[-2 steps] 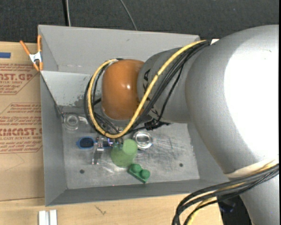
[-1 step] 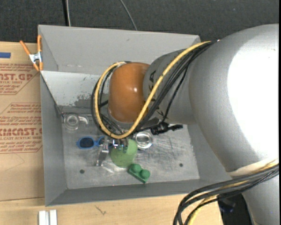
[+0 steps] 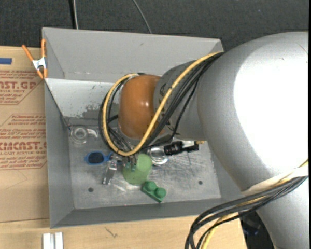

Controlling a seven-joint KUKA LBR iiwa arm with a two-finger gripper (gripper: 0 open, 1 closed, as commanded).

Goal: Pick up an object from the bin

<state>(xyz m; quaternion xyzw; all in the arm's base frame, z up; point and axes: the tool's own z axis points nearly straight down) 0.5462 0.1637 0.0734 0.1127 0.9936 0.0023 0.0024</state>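
Middle of bin (image 3: 57, 183) floor: tool (image 3: 116, 166) low between blue disc (image 3: 95, 158) and pale green lump (image 3: 137, 171); open or closed, cannot tell. Best: centre on one piece, drop straight, avoid green brick (image 3: 154, 191).

A dark, finely grained ground (image 3: 197, 9) runs across the top of the view from ten o'clock to two o'clock, behind the far wall of the grey bin (image 3: 135, 45). At eleven o'clock a thin black pole (image 3: 71, 4) stands against it, reaching down to the bin's rim. Just right of it, near twelve o'clock, a fine light grey cable (image 3: 139, 8) curves down to the same rim. From six to seven o'clock a tan, wood-like surface (image 3: 145, 232) lies along the bin's near edge. Light falls evenly from above, brightest on the silver arm at the right.
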